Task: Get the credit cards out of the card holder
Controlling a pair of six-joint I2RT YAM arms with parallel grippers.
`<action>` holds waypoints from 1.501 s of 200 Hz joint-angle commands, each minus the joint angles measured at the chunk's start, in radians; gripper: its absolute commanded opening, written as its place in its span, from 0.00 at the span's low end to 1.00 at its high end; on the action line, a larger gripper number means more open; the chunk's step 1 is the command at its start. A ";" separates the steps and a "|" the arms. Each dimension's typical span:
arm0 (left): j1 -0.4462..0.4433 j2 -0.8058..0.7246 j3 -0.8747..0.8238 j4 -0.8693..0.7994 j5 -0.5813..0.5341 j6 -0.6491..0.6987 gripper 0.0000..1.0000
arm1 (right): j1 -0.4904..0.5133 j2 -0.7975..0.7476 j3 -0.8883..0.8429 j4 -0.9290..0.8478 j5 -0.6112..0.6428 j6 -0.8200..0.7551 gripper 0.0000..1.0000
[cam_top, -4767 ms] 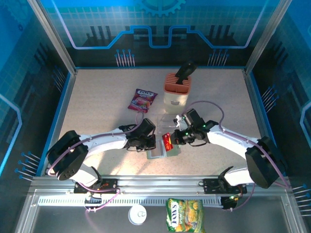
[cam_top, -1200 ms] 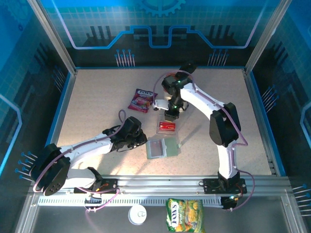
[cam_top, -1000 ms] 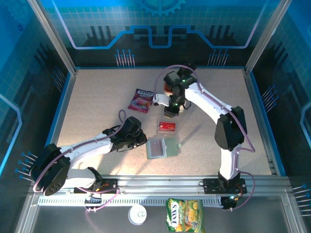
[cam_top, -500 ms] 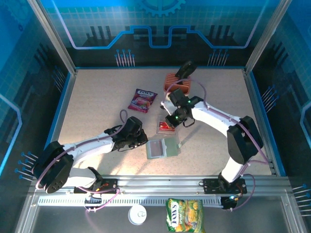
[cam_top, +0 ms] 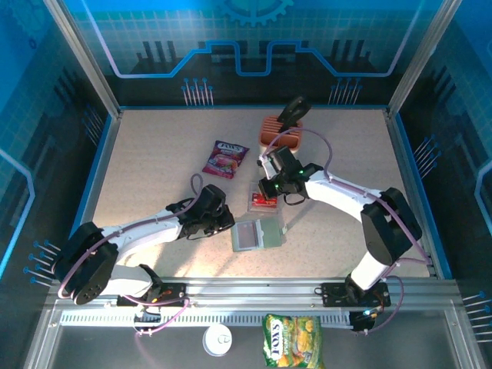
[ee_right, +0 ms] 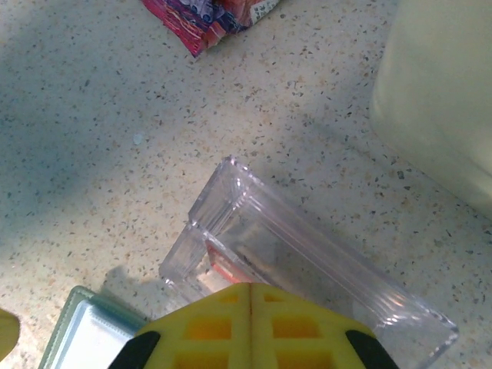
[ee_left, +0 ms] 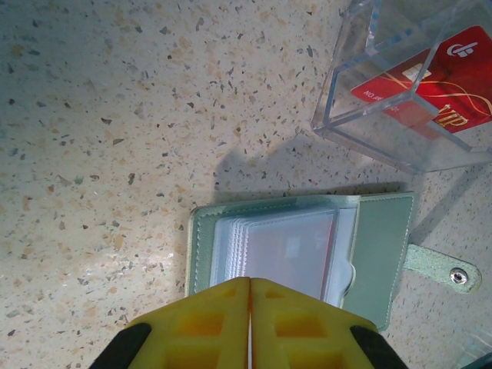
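The card holder (cam_top: 258, 234) lies open on the table, a grey-green case (ee_left: 384, 246) with clear sleeves; a faint reddish card (ee_left: 296, 254) shows inside them. Just behind it stands a clear tray (ee_left: 361, 115) with a red credit card (cam_top: 262, 202) (ee_left: 442, 73) lying in it. My left gripper (cam_top: 228, 223) (ee_left: 250, 282) is shut and holds nothing, its tip at the holder's left edge. My right gripper (cam_top: 269, 191) (ee_right: 250, 286) is shut too, empty, just above the tray's (ee_right: 307, 254) near wall, where the card's red edge (ee_right: 219, 269) shows.
A purple-red snack packet (cam_top: 224, 158) (ee_right: 211, 17) lies behind and left of the tray. The tall peach slotted block (cam_top: 282, 132) (ee_right: 438, 92) stands right behind my right arm. A green snack packet (cam_top: 292, 342) and a white disc (cam_top: 218, 339) lie beyond the front rail.
The right arm has swung from the block down over the tray, and its jaws have closed. The red card it held earlier lies in the tray. The left arm drew back a little to the left.
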 commanded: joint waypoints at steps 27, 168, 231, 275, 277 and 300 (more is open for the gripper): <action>0.008 -0.018 -0.014 -0.012 0.012 0.017 0.08 | 0.018 0.042 -0.055 0.055 0.016 0.020 0.03; 0.007 0.070 0.002 0.040 0.068 0.017 0.05 | 0.031 -0.052 -0.024 -0.005 -0.008 0.014 0.16; 0.006 0.111 0.008 0.021 0.067 0.026 0.00 | 0.064 -0.107 -0.036 -0.107 -0.126 0.088 0.17; 0.005 0.140 -0.005 0.036 0.066 0.026 0.00 | 0.091 -0.121 -0.081 -0.124 -0.184 0.112 0.20; 0.005 0.141 -0.005 0.035 0.066 0.026 0.00 | 0.093 -0.121 -0.084 -0.124 -0.187 0.115 0.20; 0.006 0.151 -0.005 0.035 0.055 0.029 0.00 | 0.110 -0.121 -0.106 -0.114 -0.227 0.160 0.23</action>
